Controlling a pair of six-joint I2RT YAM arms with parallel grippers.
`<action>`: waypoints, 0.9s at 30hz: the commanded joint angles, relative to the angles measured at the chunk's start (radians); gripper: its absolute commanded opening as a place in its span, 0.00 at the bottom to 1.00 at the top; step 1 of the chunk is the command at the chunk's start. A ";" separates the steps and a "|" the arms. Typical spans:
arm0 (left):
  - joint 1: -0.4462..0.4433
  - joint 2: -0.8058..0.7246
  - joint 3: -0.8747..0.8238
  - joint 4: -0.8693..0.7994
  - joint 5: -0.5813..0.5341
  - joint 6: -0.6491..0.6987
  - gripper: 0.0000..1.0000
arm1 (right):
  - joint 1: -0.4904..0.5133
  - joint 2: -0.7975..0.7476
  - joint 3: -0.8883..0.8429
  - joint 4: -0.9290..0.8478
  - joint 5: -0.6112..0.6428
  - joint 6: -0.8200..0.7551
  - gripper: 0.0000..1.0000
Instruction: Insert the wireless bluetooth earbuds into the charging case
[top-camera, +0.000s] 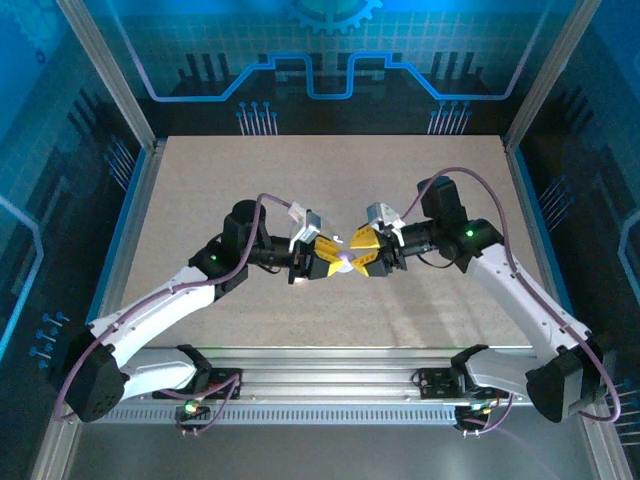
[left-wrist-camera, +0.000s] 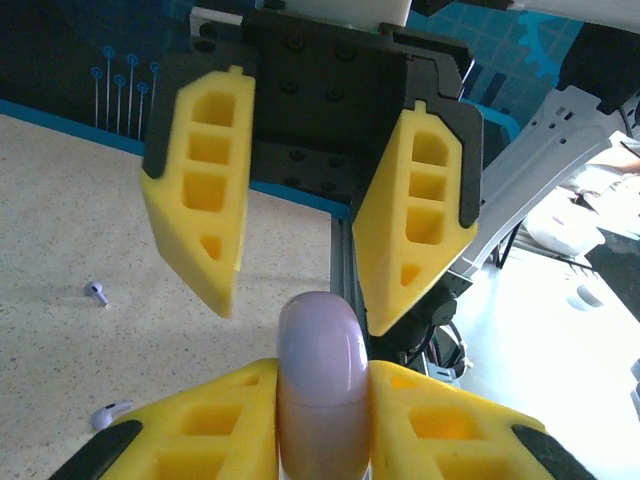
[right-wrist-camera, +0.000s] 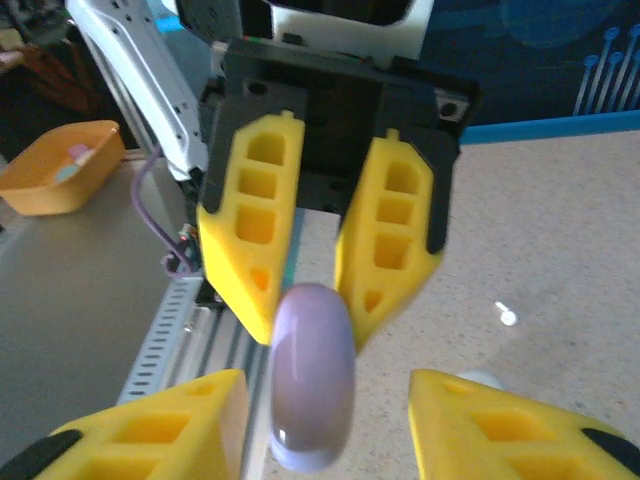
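Note:
The charging case (left-wrist-camera: 322, 370) is a smooth lilac capsule, closed, held up above the table. My left gripper (left-wrist-camera: 322, 400) is shut on its lower half, with both yellow fingers pressed to its sides. From the opposite side my right gripper (right-wrist-camera: 325, 390) stands open astride the case (right-wrist-camera: 312, 385), with a gap on each side. In the top view both grippers, left (top-camera: 328, 263) and right (top-camera: 362, 260), meet at mid-table. Two tiny white earbuds (left-wrist-camera: 96, 292) (left-wrist-camera: 110, 412) lie on the table beyond the left fingers. One earbud (right-wrist-camera: 506, 316) also lies to the right in the right wrist view.
The speckled beige table (top-camera: 330, 180) stretches behind the grippers. An aluminium rail (top-camera: 330, 365) runs along the near edge by the arm bases. An orange tray (right-wrist-camera: 60, 165) sits off the table beyond that rail.

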 joint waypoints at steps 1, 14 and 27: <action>-0.007 -0.031 -0.007 -0.001 0.031 0.035 0.25 | 0.021 0.017 0.038 -0.080 -0.069 -0.061 0.42; -0.010 -0.034 -0.005 -0.001 0.027 0.041 0.25 | 0.038 0.047 0.056 -0.107 -0.062 -0.090 0.22; -0.016 -0.113 -0.026 -0.140 -0.094 0.244 0.67 | 0.025 -0.060 -0.011 -0.047 0.104 -0.059 0.08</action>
